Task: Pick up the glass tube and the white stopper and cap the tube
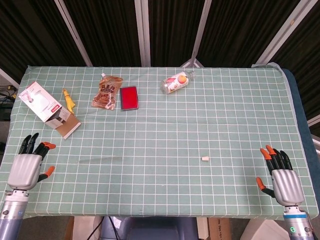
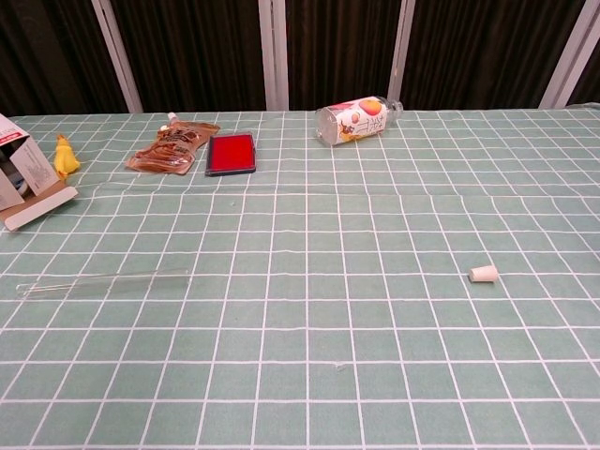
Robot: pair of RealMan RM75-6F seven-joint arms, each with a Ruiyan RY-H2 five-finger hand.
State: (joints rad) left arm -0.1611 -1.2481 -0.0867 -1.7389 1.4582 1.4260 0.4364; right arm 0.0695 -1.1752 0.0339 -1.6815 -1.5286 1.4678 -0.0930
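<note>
A clear glass tube [image 2: 103,281] lies flat on the green checked cloth at the left; in the head view the glass tube [image 1: 100,159] is a faint streak. The small white stopper [image 1: 205,158] [image 2: 484,274] sits on the cloth right of centre. My left hand [image 1: 29,164] hovers at the front left corner, fingers apart, holding nothing, well left of the tube. My right hand [image 1: 279,172] is at the front right corner, fingers spread and empty, right of the stopper. Neither hand shows in the chest view.
Along the far side lie a plastic bottle [image 1: 176,82] on its side, a red flat case [image 1: 129,97], a brown pouch [image 1: 107,92], a yellow item [image 1: 68,99] and an open white carton [image 1: 50,109]. The table's front edge [image 1: 150,216] runs just behind both hands.
</note>
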